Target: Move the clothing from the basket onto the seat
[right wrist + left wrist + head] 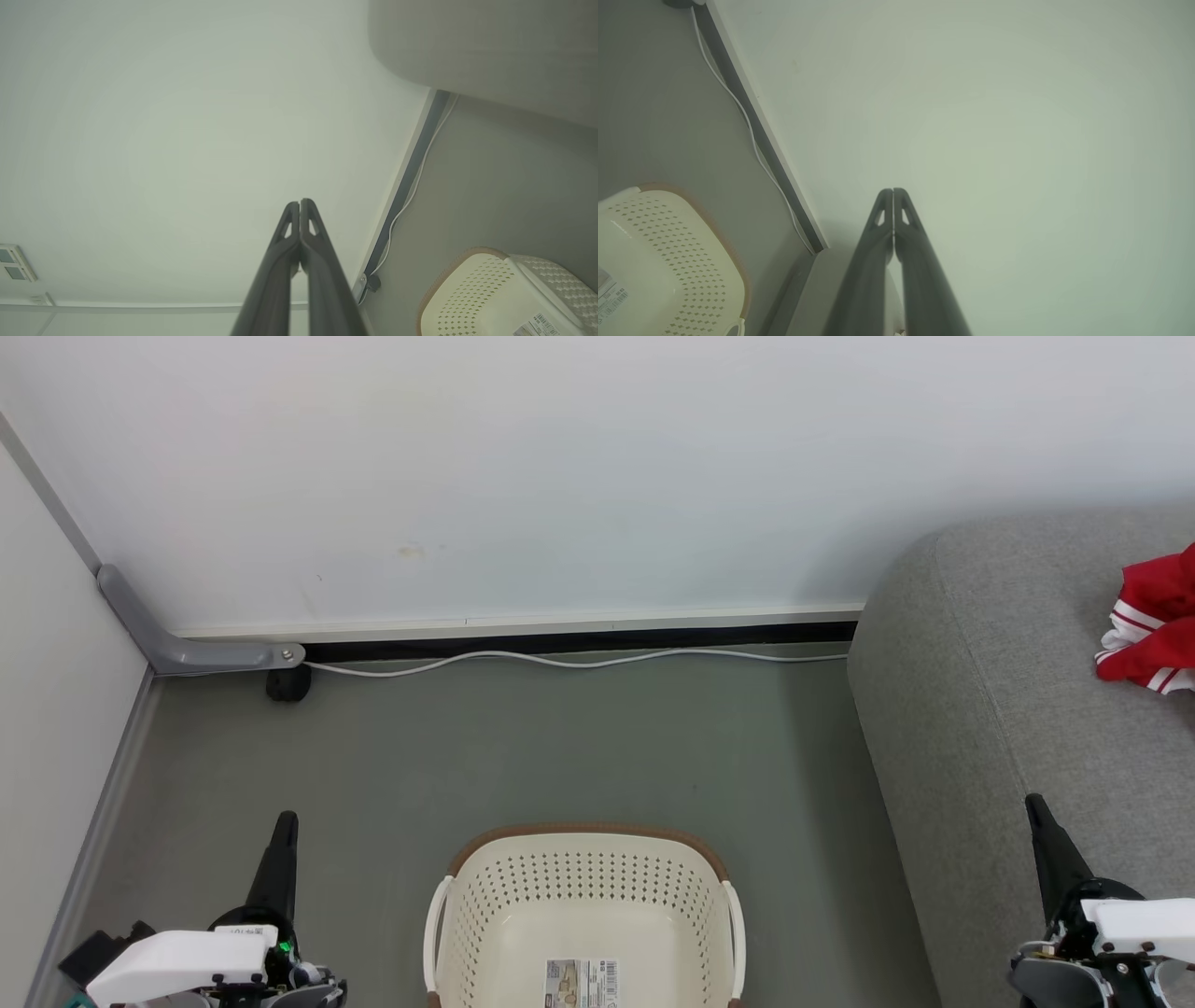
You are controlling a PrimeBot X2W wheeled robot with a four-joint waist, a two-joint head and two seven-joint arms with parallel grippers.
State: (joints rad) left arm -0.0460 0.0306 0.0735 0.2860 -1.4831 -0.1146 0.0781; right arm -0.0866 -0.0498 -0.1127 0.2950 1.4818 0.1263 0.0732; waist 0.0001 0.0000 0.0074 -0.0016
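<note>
Left claw (285,821) and right claw (1034,801) are seen shut tight, nothing held, either side of the basket (583,882) set on the floor (560,747). Its paper label (582,982) is exposed on the bottom. Red clothing (1153,625) is bunched on the grey sofa (980,691), far right, cut by the frame edge. Beyond, a white cable (560,662) is laid along the wall (560,476).

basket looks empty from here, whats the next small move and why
Probably no arm move: tilt the head down slightly to check the near end of the basket, which the head view cuts off. The part that shows holds just a paper label, red clothing lies on the seat, and the left gripper and right gripper are shut, holding nothing.
</note>
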